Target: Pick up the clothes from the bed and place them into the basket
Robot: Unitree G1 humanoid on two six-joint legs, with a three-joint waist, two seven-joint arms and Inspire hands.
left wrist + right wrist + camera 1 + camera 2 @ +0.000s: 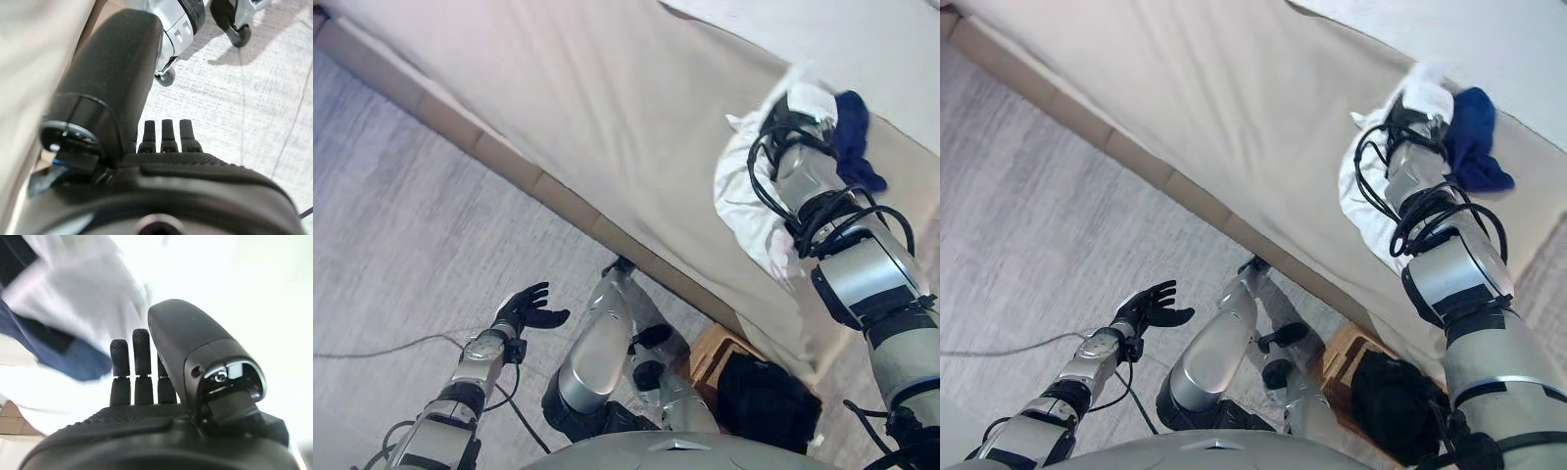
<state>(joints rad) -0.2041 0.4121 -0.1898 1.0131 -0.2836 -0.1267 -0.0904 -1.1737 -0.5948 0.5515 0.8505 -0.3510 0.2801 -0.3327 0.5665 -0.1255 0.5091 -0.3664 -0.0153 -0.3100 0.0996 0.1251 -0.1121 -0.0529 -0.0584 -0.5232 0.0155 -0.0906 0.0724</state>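
A white garment (744,196) and a dark blue garment (854,132) lie together on the beige bed (607,98) at the right. My right hand (786,119) is over them, its wrist above the white cloth. In the right wrist view the hand (146,421) has partly bent fingers (141,352), closing, with the blue cloth (73,357) and the white cloth (83,293) just past them. A tan basket (710,354) stands on the floor by the bed's near edge, with a dark bundle (769,401) in it. My left hand (529,308) is open and empty, low over the floor at the left.
The bed's tan side edge (509,166) runs diagonally from upper left to lower right. Grey wood-look planks cover the floor at the left. In the left wrist view the straight fingers (166,137) point over the floor.
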